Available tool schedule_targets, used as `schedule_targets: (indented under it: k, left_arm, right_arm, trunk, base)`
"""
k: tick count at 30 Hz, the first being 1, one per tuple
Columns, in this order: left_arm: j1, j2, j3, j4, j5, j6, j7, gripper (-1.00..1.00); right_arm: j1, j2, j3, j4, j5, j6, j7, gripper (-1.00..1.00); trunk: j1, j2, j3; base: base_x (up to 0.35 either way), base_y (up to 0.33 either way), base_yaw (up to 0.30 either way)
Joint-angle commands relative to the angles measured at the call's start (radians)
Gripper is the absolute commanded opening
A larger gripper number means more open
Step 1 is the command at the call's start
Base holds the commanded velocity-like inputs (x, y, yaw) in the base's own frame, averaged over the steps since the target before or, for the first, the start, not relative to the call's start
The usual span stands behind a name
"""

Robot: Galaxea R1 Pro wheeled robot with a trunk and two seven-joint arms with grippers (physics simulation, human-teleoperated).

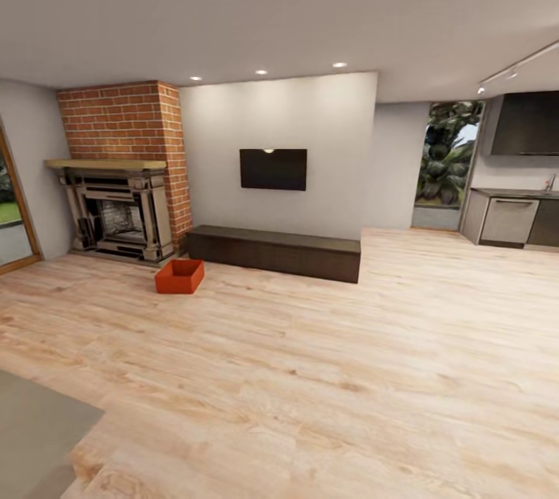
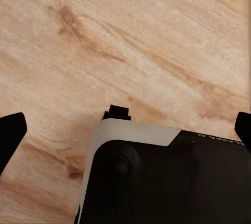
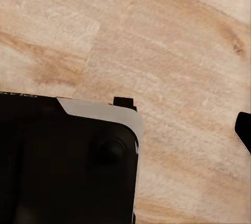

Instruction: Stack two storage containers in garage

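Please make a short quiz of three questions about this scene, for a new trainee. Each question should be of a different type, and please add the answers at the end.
1. True or false: the storage container stands on the wood floor in front of the brick fireplace.
2. What hangs on the white wall above the long dark bench?
A. a mirror
B. a black screen
C. a clock
3. Fill in: in the left wrist view, the left gripper has its fingers wide ____ over bare planks.

Key: 1 true; 2 B; 3 apart (open).
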Motion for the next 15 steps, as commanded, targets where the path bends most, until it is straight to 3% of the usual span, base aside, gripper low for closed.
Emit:
schedule_targets:
  k: [1,15]
  left_arm:
    - [-0.001,0.0,0.004,0.0,0.005,0.0,0.001,1.0]
    - [-0.001,0.0,0.005,0.0,0.004,-0.001,0.001,1.0]
  right_arm:
    - [-0.001,0.0,0.007,0.002,0.002,-0.004,0.001,1.0]
    - [-0.001,0.0,0.008,0.002,0.002,-0.008,0.003,1.0]
  trunk:
    - [0.001,-0.001,-0.002]
    - [0.001,-0.001,-0.002]
  base:
    - [0.323,0.0,0.0]
    - [0.323,0.0,0.0]
